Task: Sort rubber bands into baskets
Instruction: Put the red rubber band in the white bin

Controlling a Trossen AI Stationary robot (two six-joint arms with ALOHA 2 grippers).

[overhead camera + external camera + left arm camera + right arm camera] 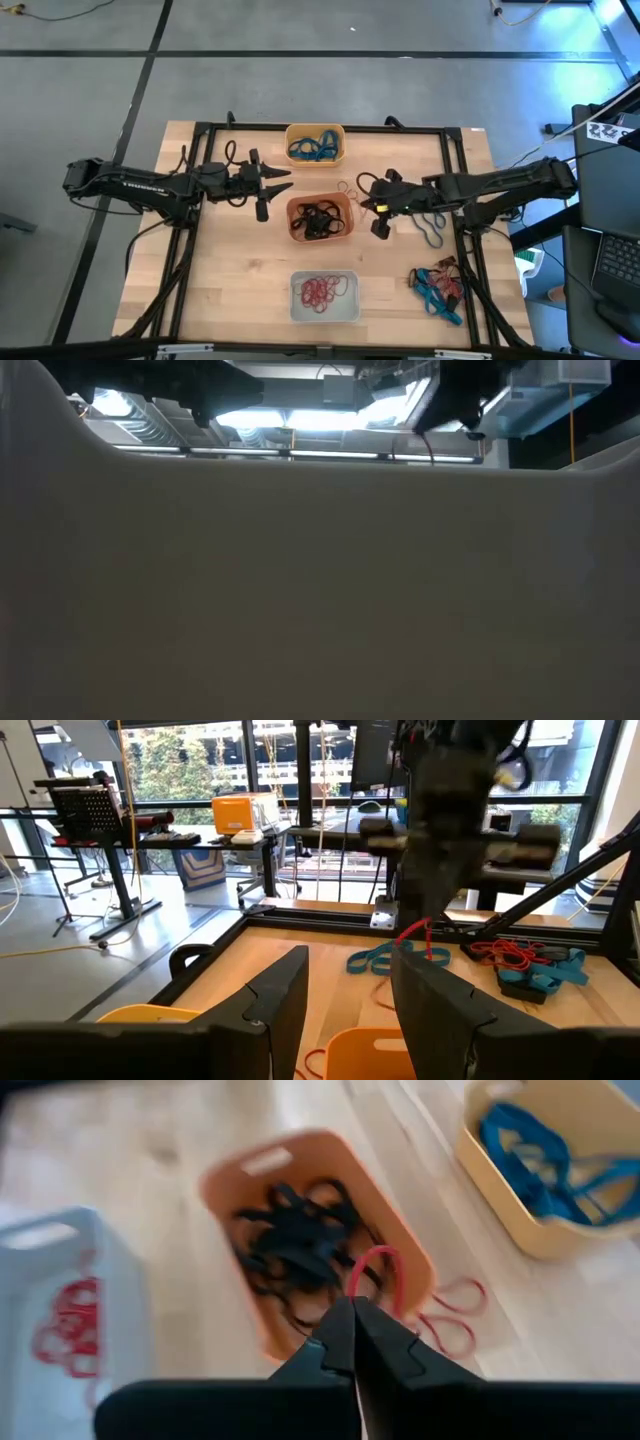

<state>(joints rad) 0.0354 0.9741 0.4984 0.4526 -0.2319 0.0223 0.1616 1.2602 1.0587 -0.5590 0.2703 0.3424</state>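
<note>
Three baskets stand in a row down the table's middle: a yellow one (315,143) with blue rubber bands at the far side, an orange one (320,218) with black bands, and a white one (324,296) with red bands nearest. My right gripper (364,200) hovers just right of the orange basket, shut on a red rubber band (376,1273). My left gripper (278,184) waits level and open left of the orange basket, with nothing between its fingers (270,1010). My right gripper pinches the red rubber band at one spot of its loop (353,1295), between the very tips of its two fingers. The fingers slant down from the table's right side. The band hangs as a small open loop (414,933) below the tips, clear of the table.
Two red bands (452,1315) lie on the wood beside the orange basket. A blue-grey band (432,231) lies at the middle right, and a mixed pile of blue, red and black bands (440,286) at the near right. The white basket's wall (320,590) blocks the low view.
</note>
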